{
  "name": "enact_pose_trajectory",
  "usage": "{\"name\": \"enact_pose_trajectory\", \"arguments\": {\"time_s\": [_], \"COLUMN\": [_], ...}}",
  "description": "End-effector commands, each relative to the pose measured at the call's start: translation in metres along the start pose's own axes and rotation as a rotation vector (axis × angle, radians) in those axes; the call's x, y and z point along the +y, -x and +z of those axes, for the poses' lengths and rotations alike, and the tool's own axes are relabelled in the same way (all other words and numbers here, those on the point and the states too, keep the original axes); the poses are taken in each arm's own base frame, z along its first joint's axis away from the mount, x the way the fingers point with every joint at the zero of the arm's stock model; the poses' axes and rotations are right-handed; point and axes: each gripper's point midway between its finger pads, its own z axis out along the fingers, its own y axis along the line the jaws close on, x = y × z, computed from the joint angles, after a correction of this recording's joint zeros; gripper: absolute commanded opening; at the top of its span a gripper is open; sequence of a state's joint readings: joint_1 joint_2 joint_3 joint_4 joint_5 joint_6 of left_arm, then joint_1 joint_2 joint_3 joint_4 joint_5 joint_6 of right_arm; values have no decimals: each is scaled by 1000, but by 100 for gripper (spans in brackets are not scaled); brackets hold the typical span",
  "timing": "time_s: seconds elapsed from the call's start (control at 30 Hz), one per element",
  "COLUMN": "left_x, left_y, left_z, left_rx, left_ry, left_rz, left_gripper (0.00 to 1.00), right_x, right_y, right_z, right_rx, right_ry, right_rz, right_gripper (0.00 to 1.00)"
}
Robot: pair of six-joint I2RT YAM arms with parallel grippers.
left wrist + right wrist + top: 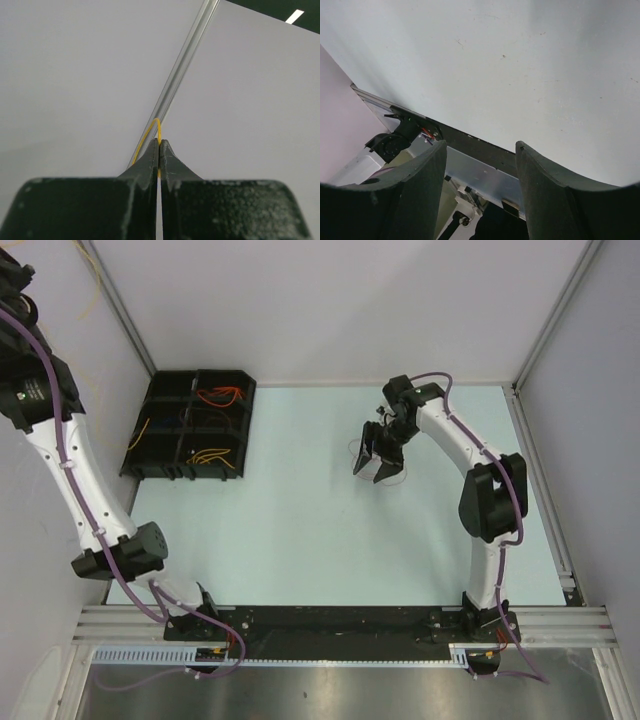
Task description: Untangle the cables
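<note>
My left gripper point(159, 144) is raised high at the far left, facing the enclosure wall, and is shut on a thin yellow cable point(153, 129) that loops out just above its fingertips. In the top view a faint yellow strand point(96, 285) hangs beside the left wall. More cables lie in the black tray: a red-orange one point(219, 395), a yellow one point(211, 455) and an orange one point(146, 430). My right gripper point(375, 458) hovers low over the table right of centre. It is open point(480, 147), with nothing between its fingers.
The black compartment tray point(160, 390) sits at the back left of the pale table. Metal frame posts point(185, 65) run up the enclosure's corners. The arm bases and a black rail point(330, 625) line the near edge.
</note>
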State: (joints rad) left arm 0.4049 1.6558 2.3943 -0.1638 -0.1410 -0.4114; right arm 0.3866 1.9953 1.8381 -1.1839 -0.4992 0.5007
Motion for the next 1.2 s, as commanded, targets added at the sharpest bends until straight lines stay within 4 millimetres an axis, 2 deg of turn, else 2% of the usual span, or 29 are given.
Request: {"name": "enact_pose_trajectory", "arguments": {"time_s": [0.0, 0.1, 0.13, 0.2, 0.23, 0.33, 0.47, 0.5, 0.57, 0.67, 0.7, 0.87, 1.07, 1.1, 1.17], "left_x": [-2, 9, 17, 20, 27, 34, 39, 41, 42, 46, 46, 72, 101, 110, 118], "left_y": [11, -12, -32, -47, -64, -90, -106, -117, -125, -148, -148, -170, -202, -214, -209], "left_z": [4, 3, 3, 3, 4, 8, 4, 1, -4, -11, -13, -33, -81, -93, -104], "left_rx": [-27, 28, 72, 97, 127, 185, 229, 254, 273, 338, 345, 417, 506, 530, 510], "left_ry": [-35, -10, 8, 3, 10, 16, 29, 32, 37, 68, 77, 214, 344, 376, 428], "left_rz": [-31, -27, -26, -36, -36, -49, -72, -84, -96, -79, -57, 3, -5, 0, 14], "left_gripper": [0, 0, 0, 0, 0, 1, 0, 0, 0, 0, 0, 0, 0, 0, 0], "right_x": [4, 5, 6, 6, 6, 4, 3, 2, 1, 0, -1, -2, -3, -2, -1], "right_y": [4, 6, 7, 8, 8, 7, 8, 8, 8, 8, 8, 7, 5, 5, 2], "right_z": [-5, -4, -4, -4, -4, -3, -3, -3, -3, -2, -1, 2, 6, 8, 11], "right_rx": [-4, -4, -6, -3, -1, 5, 6, 5, 8, 17, 23, 41, 66, 70, 83], "right_ry": [-26, -27, -28, -33, -34, -42, -48, -51, -55, -60, -63, -77, -87, -87, -88], "right_rz": [12, 14, 12, 13, 11, 14, 10, 9, 11, 9, 6, -1, -8, -10, -15], "right_gripper": [61, 61, 61, 61, 61, 61, 61, 61, 61, 62, 61, 61, 61, 61, 61]}}
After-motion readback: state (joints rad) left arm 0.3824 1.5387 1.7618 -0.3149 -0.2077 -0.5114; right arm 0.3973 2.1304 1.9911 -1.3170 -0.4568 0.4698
